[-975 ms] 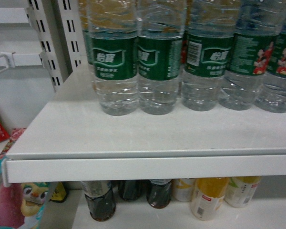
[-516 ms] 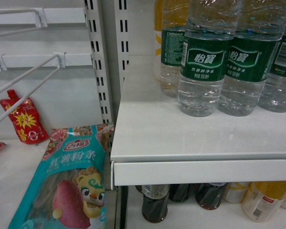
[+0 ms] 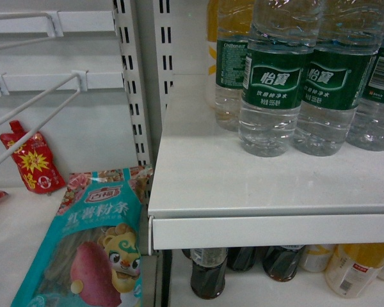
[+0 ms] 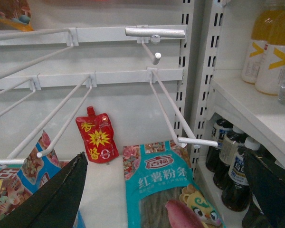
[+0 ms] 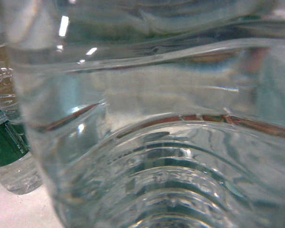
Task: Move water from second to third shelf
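Head cam panned left earlier; water bottles (image 3: 269, 83) now sit right.

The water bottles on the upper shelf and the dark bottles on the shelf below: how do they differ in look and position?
The water bottles are clear with green labels; the dark bottles hold a nearly black drink. The water bottles stand on the upper shelf, their tops out of view; the dark bottles stand beneath it, their tops hidden in the head view. The water bottles look wider. Both kinds stand upright in rows.
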Controlling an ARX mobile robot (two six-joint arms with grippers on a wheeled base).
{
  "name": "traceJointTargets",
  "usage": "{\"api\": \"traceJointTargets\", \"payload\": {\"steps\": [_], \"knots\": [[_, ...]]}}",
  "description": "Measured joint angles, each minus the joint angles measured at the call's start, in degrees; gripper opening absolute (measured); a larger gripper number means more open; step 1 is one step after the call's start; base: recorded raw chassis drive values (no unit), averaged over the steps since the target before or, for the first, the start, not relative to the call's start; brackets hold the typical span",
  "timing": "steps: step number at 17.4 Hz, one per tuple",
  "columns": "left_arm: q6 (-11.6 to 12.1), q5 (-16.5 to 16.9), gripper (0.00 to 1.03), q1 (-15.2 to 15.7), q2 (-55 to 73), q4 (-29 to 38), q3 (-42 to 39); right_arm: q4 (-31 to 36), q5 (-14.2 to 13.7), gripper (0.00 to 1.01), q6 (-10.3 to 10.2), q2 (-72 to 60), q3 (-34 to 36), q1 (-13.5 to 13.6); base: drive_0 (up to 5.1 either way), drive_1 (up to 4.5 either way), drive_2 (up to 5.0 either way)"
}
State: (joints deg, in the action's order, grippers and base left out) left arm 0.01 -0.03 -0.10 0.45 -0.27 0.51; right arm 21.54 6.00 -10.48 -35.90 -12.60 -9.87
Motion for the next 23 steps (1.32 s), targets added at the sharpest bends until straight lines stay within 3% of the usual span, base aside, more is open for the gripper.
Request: {"api": "traceJointTargets", "payload": {"steps": [5,7,10,13,15,18,23], "knots": [[0.0,0.0,0.98,0.0,0.0,0.0,0.0,0.0,0.0,0.41,0.0,0.0,0.0,0.0,-4.9,2.55,2.6],[0.0,0.0,0.98,0.0,0.0,0.0,0.0,5.2,3.2,0.41,-1.1,-0.9,0.6,-0.2,-4.9,2.55,2.6],[0.0,0.0,0.98,0.0,0.0,0.0,0.0,3.2,3.4,0.41,-1.8,-2.4,-4.2,3.9,-4.9,2.55,2.6],[0.0,0.0,0.98,0.0,0.0,0.0,0.0,0.0,1.6,0.41,0.1,-6.9,-9.7,10.1,-4.9,2.55,2.6],[0.0,0.0,0.98,0.0,0.0,0.0,0.0,0.2,0.8,0.41,2.2,-11.2,-11.7,12.2,-4.9,2.55,2.6],[0.0,0.0,0.98,0.0,0.0,0.0,0.0,0.4,-0.1,0.41,3.9,-16.5,-11.7,12.1,-4.9,2.55,2.6],[0.0,0.0,0.98,0.0,0.0,0.0,0.0,2.2,0.5,0.41,4.1,-21.6,-11.6,11.7,-4.9,2.55,2.6]]}}
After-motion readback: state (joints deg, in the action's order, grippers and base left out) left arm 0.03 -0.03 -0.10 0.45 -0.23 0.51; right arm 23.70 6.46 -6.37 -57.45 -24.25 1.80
